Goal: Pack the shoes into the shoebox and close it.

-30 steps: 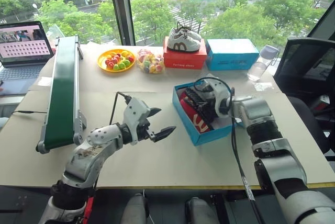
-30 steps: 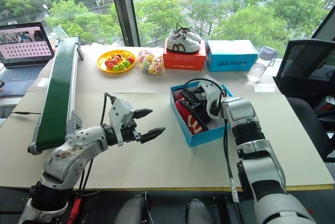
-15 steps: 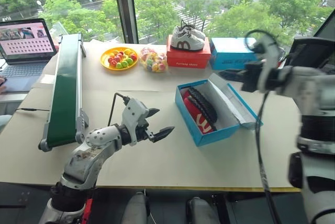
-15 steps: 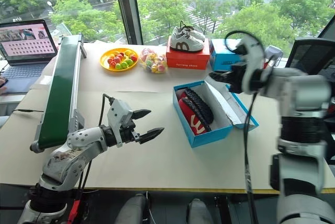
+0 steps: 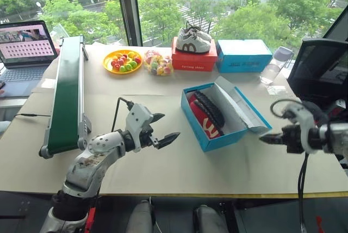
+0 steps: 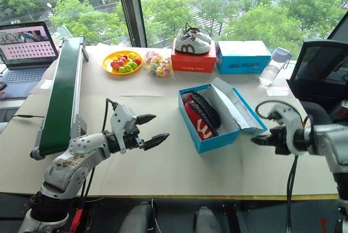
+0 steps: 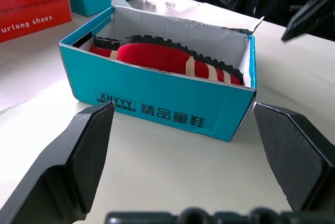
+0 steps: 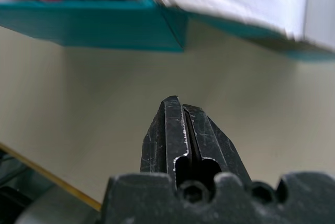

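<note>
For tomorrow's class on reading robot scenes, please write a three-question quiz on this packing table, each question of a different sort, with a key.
1. True or false: the shoebox lid is closed.
2. Where are the shoes? A) beside the box B) inside it C) on the red box
3. Which gripper's jaws are shut, left gripper or right gripper?

Key: 1 false; 2 B; 3 right.

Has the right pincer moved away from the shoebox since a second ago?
Yes. The right pincer, shut, was over the teal shoebox with the red shoes; now it sits beyond the box's open lid, nearer the table's front edge.
</note>
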{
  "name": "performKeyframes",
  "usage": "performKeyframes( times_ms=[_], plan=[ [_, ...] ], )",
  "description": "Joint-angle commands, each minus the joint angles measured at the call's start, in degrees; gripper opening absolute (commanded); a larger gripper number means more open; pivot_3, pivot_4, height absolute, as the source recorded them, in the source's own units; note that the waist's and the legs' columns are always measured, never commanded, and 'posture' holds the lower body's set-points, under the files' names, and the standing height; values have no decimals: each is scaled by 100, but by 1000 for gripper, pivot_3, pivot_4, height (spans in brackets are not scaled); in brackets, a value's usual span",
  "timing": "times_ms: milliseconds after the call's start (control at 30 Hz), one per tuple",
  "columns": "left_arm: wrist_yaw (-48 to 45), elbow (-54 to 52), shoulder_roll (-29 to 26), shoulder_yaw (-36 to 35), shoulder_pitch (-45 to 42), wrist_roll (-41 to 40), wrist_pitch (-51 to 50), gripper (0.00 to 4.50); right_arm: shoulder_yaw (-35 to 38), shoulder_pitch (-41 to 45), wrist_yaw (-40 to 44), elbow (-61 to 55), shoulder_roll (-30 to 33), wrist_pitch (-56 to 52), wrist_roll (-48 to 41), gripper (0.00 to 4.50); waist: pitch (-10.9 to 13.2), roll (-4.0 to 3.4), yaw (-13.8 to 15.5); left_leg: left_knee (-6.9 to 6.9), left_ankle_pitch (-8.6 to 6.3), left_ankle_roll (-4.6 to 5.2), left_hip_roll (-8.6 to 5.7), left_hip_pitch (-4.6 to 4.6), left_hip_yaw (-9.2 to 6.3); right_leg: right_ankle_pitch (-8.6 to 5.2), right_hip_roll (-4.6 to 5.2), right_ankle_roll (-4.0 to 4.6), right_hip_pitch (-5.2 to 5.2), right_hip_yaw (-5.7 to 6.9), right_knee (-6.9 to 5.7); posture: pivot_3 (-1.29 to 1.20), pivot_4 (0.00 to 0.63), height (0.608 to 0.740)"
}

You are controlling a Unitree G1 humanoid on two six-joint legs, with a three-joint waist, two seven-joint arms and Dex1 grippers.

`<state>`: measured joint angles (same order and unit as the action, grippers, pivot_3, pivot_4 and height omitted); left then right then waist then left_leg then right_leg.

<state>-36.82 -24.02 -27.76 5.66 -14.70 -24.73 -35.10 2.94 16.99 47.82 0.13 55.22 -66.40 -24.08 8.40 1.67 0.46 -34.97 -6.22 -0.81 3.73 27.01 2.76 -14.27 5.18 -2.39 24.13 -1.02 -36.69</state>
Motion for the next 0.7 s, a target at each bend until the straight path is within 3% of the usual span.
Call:
performKeyframes(
  times_ms=[33, 233, 367, 533, 700],
  plan=[
    [31, -179, 13, -120, -73, -55, 43, 4500, 249, 356, -822, 642, -650, 129, 265, 84, 0, 1, -22, -2, 0, 0, 2, -2, 0, 0, -3, -2, -1, -1, 0, 0, 150, 740],
    [72, -213, 21, -161, -109, -90, -10, 4500, 1679, 1337, -2883, 2495, -2083, 469, 398, 84, 1, 2, -49, -11, 1, 1, 4, -6, -1, 11, -9, -30, -5, -6, -4, 0, 150, 740],
    [89, -206, 31, -190, -101, -96, -21, 4500, 3243, 1981, -4402, 3786, -2701, 1140, -42, 84, 1, 5, -19, -12, 1, 1, 1, -4, -2, 31, -9, -17, -11, -6, 0, 0, 150, 740],
    [85, -217, 21, -206, -150, -111, -49, 4500, 3909, 2329, -5074, 4470, -2980, 1833, -322, 84, -1, 11, -40, -13, 1, 2, 3, -22, -1, 34, -10, -23, -38, -5, 9, 0, 150, 740],
    [55, -184, -18, -214, -182, -86, -30, 4500, 4596, 2669, -4789, 4613, -3385, 2782, -1143, 84, 1, 8, -126, 4, -5, -7, 9, -73, -1, 14, -9, -18, -101, 1, 64, 0, 150, 740]
  ],
)
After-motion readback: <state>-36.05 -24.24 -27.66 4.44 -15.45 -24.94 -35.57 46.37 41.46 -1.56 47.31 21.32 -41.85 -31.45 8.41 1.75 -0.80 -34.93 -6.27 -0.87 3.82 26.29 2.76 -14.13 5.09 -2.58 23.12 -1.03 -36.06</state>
